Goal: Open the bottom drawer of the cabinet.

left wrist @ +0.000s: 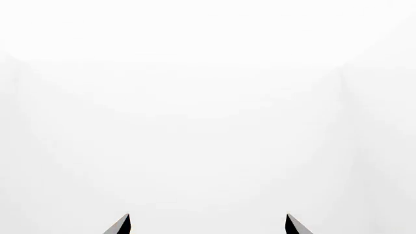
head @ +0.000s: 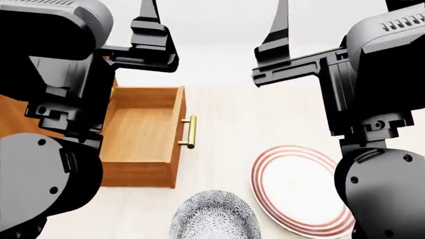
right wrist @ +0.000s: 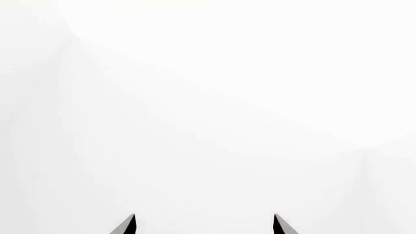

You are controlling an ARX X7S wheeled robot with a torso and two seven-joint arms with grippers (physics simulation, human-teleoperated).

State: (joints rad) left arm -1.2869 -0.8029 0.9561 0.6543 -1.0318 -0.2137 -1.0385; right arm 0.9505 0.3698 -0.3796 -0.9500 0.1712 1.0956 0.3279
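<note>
In the head view a drawer (head: 141, 127) stands pulled out of the orange-brown cabinet (head: 13, 117), its plain wooden box open to view and its brass bar handle (head: 191, 132) facing the table's middle. My left arm hides most of the cabinet, so I cannot tell by sight which of its drawers this is. Both arms are raised well above the table. The left gripper (left wrist: 208, 225) is open, sees only white, and holds nothing. The right gripper (right wrist: 204, 225) is open and empty too. Neither touches the handle.
A white plate with red rings (head: 299, 191) lies at the front right of the pale table (head: 226, 124). A grey patterned bowl (head: 212, 218) sits at the front middle, just in front of the drawer's corner. My two forearms fill the view's left and right sides.
</note>
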